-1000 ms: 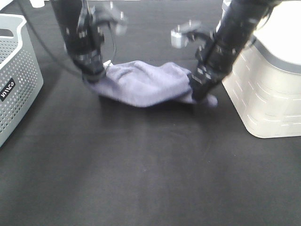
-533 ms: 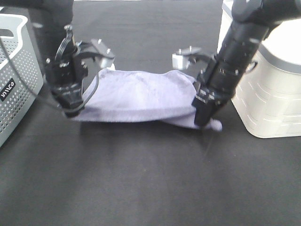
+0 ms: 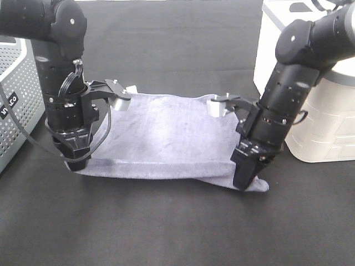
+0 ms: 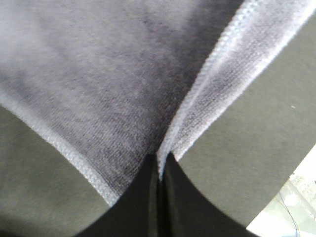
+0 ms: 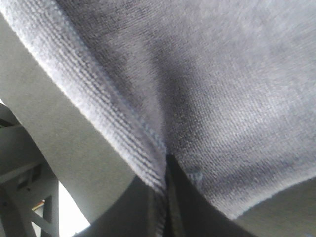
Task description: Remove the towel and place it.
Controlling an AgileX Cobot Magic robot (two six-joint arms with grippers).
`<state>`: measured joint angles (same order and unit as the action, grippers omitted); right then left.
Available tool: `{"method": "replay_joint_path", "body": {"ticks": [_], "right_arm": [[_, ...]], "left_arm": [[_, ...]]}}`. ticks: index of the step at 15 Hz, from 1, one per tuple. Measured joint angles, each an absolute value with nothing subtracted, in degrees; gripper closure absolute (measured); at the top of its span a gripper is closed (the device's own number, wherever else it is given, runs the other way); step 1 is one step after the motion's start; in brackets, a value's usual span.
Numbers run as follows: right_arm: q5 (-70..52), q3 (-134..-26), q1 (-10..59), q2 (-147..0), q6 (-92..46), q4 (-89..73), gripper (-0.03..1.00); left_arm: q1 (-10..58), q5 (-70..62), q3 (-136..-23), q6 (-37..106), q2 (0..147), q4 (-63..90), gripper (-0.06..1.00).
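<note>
The grey-lavender towel (image 3: 166, 136) is stretched out flat over the black table between my two arms. My left gripper (image 3: 75, 163) is shut on its front left corner, low at the table. My right gripper (image 3: 245, 182) is shut on the front right corner, where a small flap of cloth sticks out beyond the fingers. In the left wrist view the towel (image 4: 123, 84) fills the upper part of the frame, with its hem pinched in the left gripper (image 4: 159, 170). In the right wrist view the towel (image 5: 207, 84) runs into the shut right gripper (image 5: 165, 170).
A grey perforated basket (image 3: 14, 105) stands at the left edge. A white bin (image 3: 321, 119) stands at the right, close behind my right arm. The black table covering (image 3: 177, 227) extends in front of the towel.
Both grippers have drawn the towel toward the front of the table and apart. The cloth went from being stretched and partly lifted between the grippers to a spread, flat sheet.
</note>
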<state>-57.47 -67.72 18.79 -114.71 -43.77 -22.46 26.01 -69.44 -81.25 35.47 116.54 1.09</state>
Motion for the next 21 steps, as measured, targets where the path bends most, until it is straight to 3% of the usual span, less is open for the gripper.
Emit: {"method": "replay_joint_path", "body": {"ticks": [3,7,10,11,12,16,18,21], "right_arm": [[-57.2,-65.8,18.8,-114.7,-44.2,-24.2,0.96],[-57.6,-65.2,18.8,-114.7,-44.9,-28.0,0.84],[-58.7,-65.2,18.8,-114.7,-44.9,-29.3,0.70],[-59.7,-65.2,18.8,-114.7,-44.9,-30.0,0.61],[-59.7,-65.2,18.8,-114.7,-44.9,-30.0,0.61],[-63.4,-65.2,18.8,-114.7,-40.9,-30.7,0.36],[-66.0,-65.2,18.8,-114.7,-38.5,-30.7,0.28],[-67.9,-65.2,18.8,-114.7,-36.3,-30.7,0.26]], "left_arm": [[26.0,-69.5,-81.1,37.0,116.7,2.6,0.94],[26.0,-69.4,-76.3,37.6,117.1,2.6,0.94],[26.0,-69.4,-75.8,39.2,117.1,2.5,0.94],[26.0,-69.4,-75.8,39.2,117.1,2.5,0.94],[26.0,-69.4,-75.8,39.2,117.1,2.5,0.94],[26.0,-69.4,-75.8,39.4,117.1,2.5,0.93],[26.0,-69.4,-75.2,38.9,117.1,3.1,0.83],[26.0,-69.3,-71.4,35.9,117.1,4.6,0.63]]}}
